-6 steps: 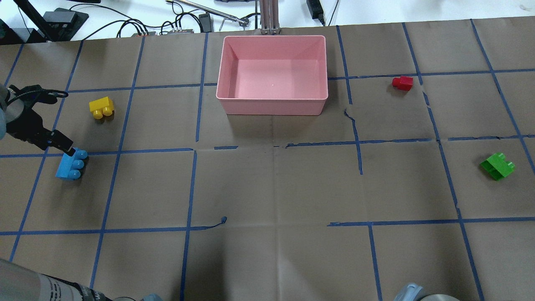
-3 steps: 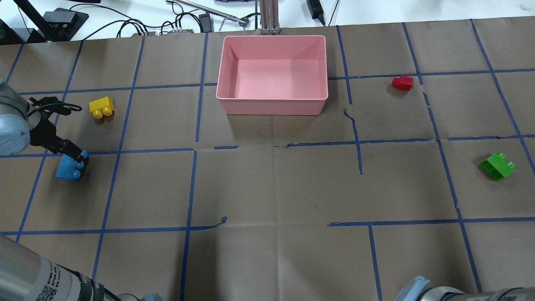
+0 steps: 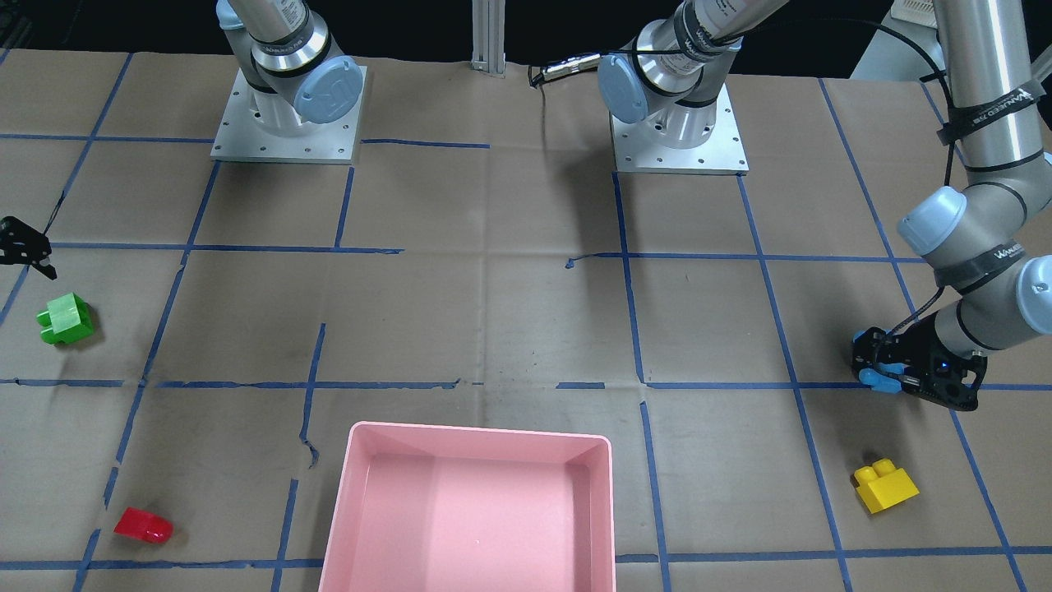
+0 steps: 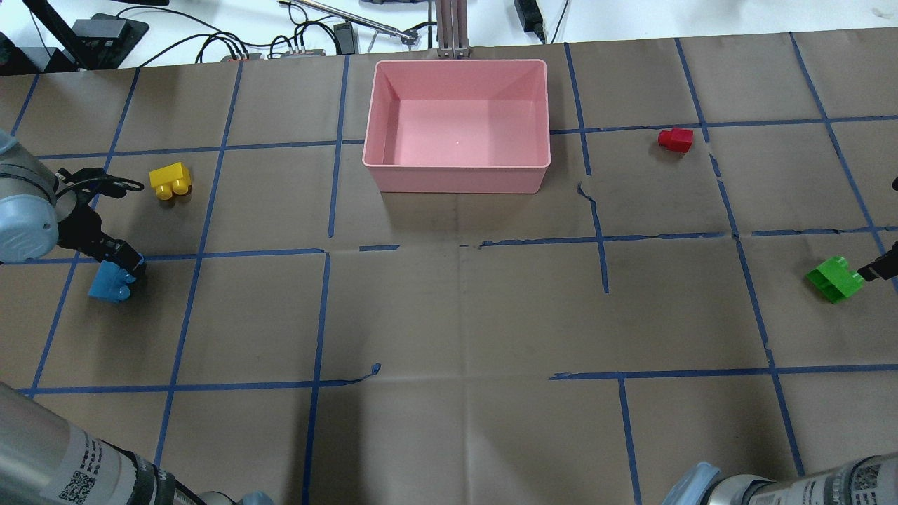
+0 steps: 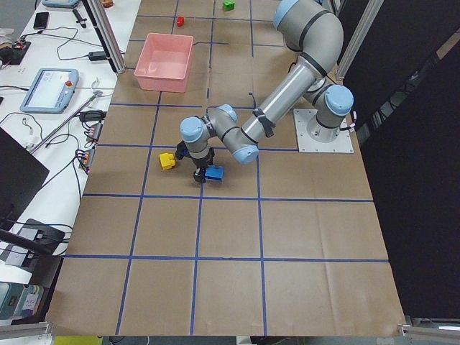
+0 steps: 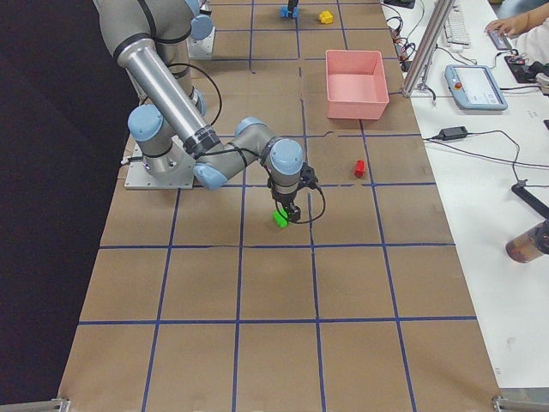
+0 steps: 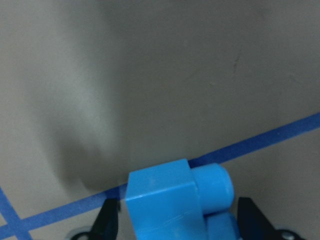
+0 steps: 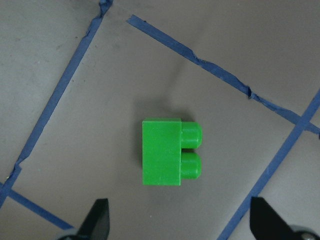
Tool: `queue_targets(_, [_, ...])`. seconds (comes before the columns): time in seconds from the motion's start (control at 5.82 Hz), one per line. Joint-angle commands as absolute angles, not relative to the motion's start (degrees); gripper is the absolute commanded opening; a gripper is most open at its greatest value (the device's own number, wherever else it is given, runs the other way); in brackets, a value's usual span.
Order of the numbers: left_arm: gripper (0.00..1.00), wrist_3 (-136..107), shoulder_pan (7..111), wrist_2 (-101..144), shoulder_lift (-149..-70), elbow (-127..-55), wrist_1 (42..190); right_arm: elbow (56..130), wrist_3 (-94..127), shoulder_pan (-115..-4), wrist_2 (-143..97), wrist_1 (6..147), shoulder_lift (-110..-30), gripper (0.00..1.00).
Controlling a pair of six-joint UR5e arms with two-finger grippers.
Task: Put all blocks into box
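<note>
My left gripper (image 4: 125, 264) is down at the table at the left and closing on the light-blue block (image 4: 107, 284). In the left wrist view the block (image 7: 165, 200) sits between the two fingers. The yellow block (image 4: 170, 180) lies just beyond it. My right gripper (image 8: 180, 222) is open and hovers over the green block (image 8: 170, 159); one fingertip (image 4: 878, 268) shows beside that block (image 4: 835, 278) at the right edge. The small red block (image 4: 676, 139) lies far right of the pink box (image 4: 456, 179), which is empty at the far middle.
Brown paper with a blue tape grid covers the table (image 4: 463, 315). Cables and a metal post (image 4: 452, 28) lie beyond the far edge behind the box. The two arm bases (image 3: 288, 123) stand at the robot's side.
My left gripper has come down over the light-blue block and is closing on it, nudging it slightly left. My right gripper has come into view beside the green block.
</note>
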State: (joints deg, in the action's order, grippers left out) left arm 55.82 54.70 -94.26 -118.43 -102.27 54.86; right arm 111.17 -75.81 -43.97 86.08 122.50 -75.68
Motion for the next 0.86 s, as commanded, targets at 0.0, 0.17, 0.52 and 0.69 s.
queue_targets(0.0, [0.13, 55.7, 55.3, -94.2, -117.4, -100.8, 58.2, 111.4, -74.4, -44.4, 84.9, 125.2, -70.8, 1.00])
queue_targets(0.17, [0.05, 55.3, 57.3, -93.9, -116.2, -97.9, 62.4, 111.4, -74.3, -44.4, 84.9, 125.2, -70.3, 1.00])
queue_targets(0.52, [0.05, 55.0, 67.9, -93.3, -113.1, -90.6, 71.4, 111.4, -74.3, -45.1, 85.0, 125.8, -68.5, 1.00])
queue_targets(0.69, [0.05, 54.8, 74.6, -90.1, -113.2, -87.9, 71.5, 111.4, -74.2, -45.3, 84.6, 125.9, -68.4, 0.98])
